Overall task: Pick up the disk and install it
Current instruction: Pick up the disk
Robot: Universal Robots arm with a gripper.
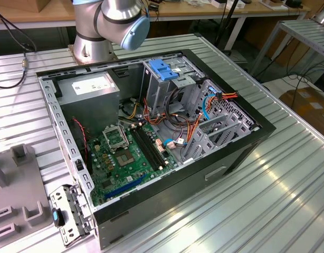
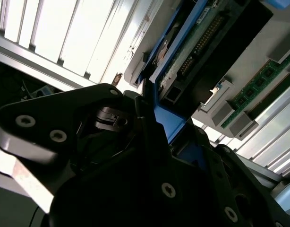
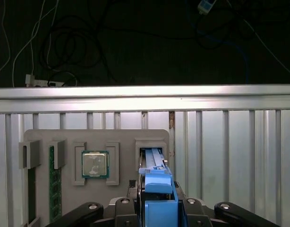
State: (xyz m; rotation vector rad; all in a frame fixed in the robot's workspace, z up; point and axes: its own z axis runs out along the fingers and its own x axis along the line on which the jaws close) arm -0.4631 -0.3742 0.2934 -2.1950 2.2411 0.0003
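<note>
The tool (image 3: 158, 201) is closed on the disk (image 3: 157, 182). In both wrist views its black fingers (image 2: 146, 124) press against the blue plastic rail from either side, with no gap to be seen.

In the first wrist view the disk stands on edge. Its near end is held in the tool and its far end is at the open slot of the grey fixture (image 3: 121, 137). Whether that end rests in the slot or is lifted clear of it, I cannot tell. In the second wrist view the disk (image 2: 192, 52) shows its underside, with a green board and a row of connector pins, framed by blue rails.

Also on the fixture are a processor (image 3: 95, 164) in a square pocket, just beside the disk's slot, and a green memory stick (image 3: 54, 189) in a narrow slot further along. The fixture lies on the ribbed metal worktop (image 3: 220, 142).

In the exterior view the arm (image 1: 112, 21) rises behind an open computer case (image 1: 230, 158) that lies on the worktop. Inside the case are the green motherboard (image 1: 125, 158), a metal cage (image 1: 164, 79) with a blue handle and a grey power supply (image 1: 72, 97). The supply carries a white sticker (image 1: 92, 84) whose print is too small to tell. Part of the grey fixture (image 1: 19, 184) lies at the exterior view's left, apart from the case.
</note>
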